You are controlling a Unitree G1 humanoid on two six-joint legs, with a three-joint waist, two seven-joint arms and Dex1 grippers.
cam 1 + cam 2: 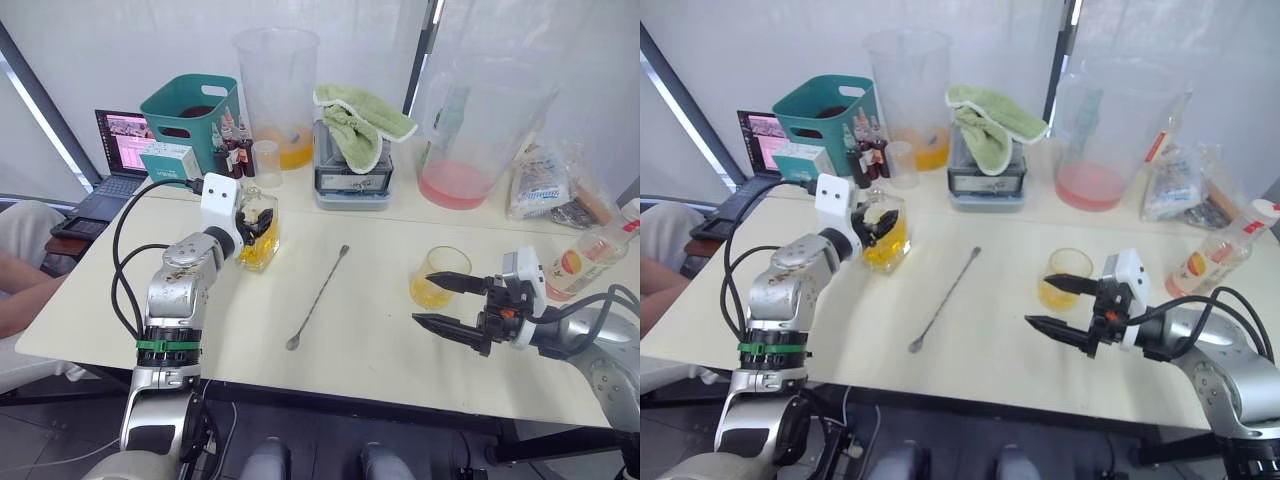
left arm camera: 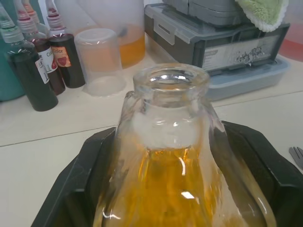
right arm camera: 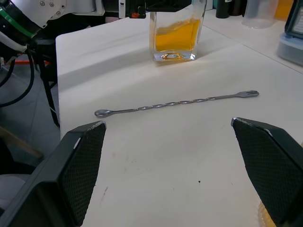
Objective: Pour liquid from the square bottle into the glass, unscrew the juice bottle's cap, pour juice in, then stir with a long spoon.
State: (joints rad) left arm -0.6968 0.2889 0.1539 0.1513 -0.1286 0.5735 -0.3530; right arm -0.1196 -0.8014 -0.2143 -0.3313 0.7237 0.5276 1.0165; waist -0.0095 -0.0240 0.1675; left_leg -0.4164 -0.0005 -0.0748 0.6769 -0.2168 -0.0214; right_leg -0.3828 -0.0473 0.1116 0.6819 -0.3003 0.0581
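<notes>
The square bottle (image 1: 258, 234), clear and half full of amber liquid, stands on the white table (image 1: 380, 340) at the left. My left gripper (image 2: 165, 189) is opening around the square bottle, one black finger on each side below its open neck. The glass (image 1: 437, 277) holds a little orange liquid at the right. My right gripper (image 1: 423, 298) hovers open just in front of the glass, holding nothing. The long spoon (image 1: 318, 297) lies on the table between the two arms. The juice bottle (image 1: 590, 255) stands at the far right, with the cap (image 1: 631, 209) on it.
Along the back stand a teal basket (image 1: 190, 108), small dark dropper bottles (image 1: 232, 148), two large clear pitchers (image 1: 277, 80), a small plastic cup (image 1: 266, 163) and a grey box (image 1: 352, 170) under a green cloth. Plastic bags (image 1: 545, 180) lie back right. A laptop (image 1: 118, 160) and a person's arm are at left.
</notes>
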